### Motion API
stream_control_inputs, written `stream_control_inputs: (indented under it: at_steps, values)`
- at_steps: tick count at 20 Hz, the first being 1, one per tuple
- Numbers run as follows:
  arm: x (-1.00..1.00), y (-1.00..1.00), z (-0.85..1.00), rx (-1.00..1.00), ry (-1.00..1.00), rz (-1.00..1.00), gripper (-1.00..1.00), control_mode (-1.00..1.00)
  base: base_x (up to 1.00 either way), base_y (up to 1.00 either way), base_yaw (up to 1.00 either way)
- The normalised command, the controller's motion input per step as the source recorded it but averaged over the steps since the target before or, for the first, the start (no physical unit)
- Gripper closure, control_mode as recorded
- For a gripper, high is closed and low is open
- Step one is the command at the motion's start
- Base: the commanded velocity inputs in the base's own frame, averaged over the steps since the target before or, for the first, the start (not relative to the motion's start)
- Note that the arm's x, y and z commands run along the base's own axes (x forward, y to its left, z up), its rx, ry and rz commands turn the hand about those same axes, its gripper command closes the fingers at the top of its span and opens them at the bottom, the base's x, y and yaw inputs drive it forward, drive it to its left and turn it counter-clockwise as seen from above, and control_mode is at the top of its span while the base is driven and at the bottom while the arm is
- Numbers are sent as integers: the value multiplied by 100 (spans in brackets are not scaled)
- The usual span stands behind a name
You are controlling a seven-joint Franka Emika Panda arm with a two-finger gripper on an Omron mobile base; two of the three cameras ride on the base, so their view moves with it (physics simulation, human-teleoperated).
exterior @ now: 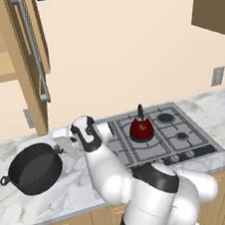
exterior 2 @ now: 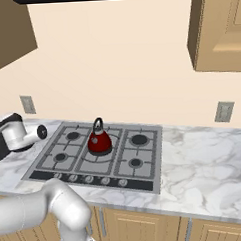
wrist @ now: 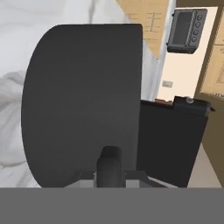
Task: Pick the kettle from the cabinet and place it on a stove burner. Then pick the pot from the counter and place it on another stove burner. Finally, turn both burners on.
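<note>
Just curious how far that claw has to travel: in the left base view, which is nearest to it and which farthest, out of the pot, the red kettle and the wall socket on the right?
1. black pot, held by the gripper, on its left.
2. red kettle, mid-cooktop.
3. wall socket, far right.

The gripper holds the black pot (exterior: pixel 35 169) by its handle over the marble counter, beside the steel cooktop (exterior: pixel 139 148) bearing the red kettle (exterior: pixel 141 127).
</note>
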Motion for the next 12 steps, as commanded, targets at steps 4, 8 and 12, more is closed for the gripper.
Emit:
stream_control_inputs:
  at_steps: [4,8,12]
  values:
    - [0,0,18,0,0,-1,100,-100,0,0,0]
    - [0,-5,21,0,0,-1,100,-100,0,0,0]
    - [0,-13,23,0,0,-2,100,-100,0,0,0]
